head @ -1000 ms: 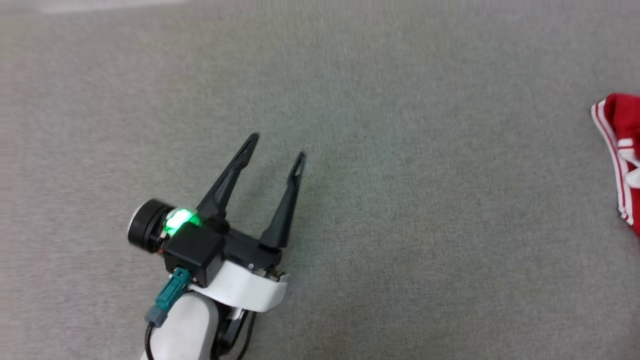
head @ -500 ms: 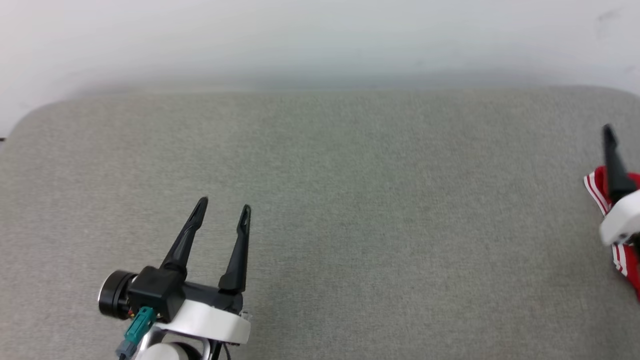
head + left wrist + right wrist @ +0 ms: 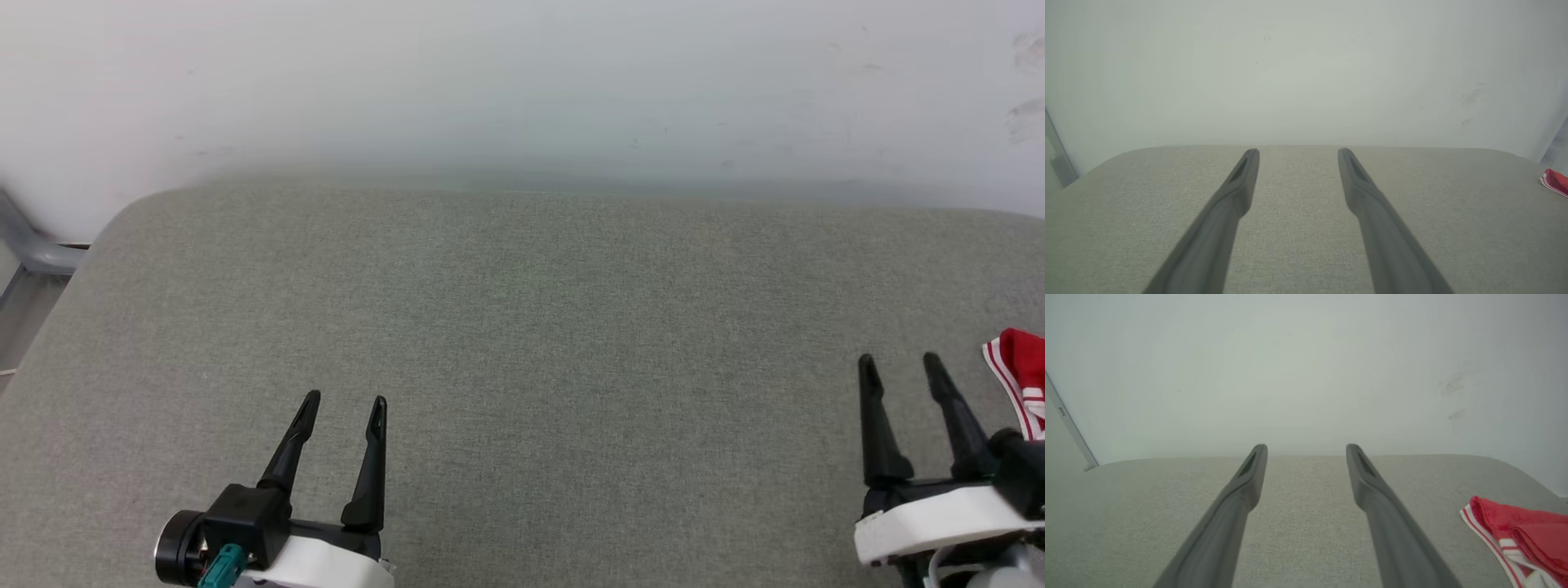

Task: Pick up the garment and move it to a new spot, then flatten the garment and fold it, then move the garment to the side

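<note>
At 7 o'clock in the head view, left gripper (image 3: 345, 400) sat over the grey padded surface (image 3: 522, 310), fingers spread wide, nothing between them. Right gripper (image 3: 898, 359) at 4 o'clock, same: apart, holding nothing. Garment (image 3: 1020, 376) folded at the 3 o'clock edge, just beside the right gripper, no contact. Left wrist view: fingers apart, bare surface between; garment (image 3: 1555, 181) at 3 o'clock, well apart. Right wrist view: fingers apart, empty; garment (image 3: 1515, 522) at 4 o'clock, near.

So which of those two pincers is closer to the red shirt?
The right pincer: the shirt lies just beside it, while the left pincer sits far across the grey surface.
</note>
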{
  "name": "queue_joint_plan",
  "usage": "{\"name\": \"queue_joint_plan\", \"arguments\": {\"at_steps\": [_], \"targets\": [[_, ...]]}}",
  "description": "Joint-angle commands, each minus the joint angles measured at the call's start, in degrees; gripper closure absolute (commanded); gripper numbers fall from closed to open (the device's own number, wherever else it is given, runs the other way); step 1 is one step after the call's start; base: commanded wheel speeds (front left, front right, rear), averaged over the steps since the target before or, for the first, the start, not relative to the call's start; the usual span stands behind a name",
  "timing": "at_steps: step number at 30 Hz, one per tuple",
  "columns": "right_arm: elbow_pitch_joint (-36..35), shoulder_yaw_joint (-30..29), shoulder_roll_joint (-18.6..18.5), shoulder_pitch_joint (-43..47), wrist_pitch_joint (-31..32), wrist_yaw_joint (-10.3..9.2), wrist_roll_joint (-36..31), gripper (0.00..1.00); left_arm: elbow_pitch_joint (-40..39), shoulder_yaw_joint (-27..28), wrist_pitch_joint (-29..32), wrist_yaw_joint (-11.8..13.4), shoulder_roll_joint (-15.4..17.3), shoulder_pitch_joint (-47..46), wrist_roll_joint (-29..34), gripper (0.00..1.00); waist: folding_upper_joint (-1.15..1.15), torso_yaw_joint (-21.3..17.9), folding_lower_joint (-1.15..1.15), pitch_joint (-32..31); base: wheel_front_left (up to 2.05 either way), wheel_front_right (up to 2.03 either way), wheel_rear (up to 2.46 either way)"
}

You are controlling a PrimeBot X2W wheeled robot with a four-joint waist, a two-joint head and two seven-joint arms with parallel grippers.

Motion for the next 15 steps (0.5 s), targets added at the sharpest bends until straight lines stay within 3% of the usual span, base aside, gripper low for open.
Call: {"name": "queue_joint_plan", "arguments": {"at_steps": [1,15], "targets": [[0.44,0.81,0.31,0.98,-0.66,-0.06,0.16,0.00,0.05,0.02,-0.12,-0.21,-0.18,0.45,0.35,0.00,0.00,0.22,0.01,-0.01,0.00,0.00,0.00],[3.12,2.83,2.10,1.95,-3.15,-0.06,-0.53,0.00,1.47,-0.75,-0.12,-0.24,-0.54,1.13,1.96,0.00,0.00,0.77,0.01,0.45,0.00,0.00,0.00]]}}
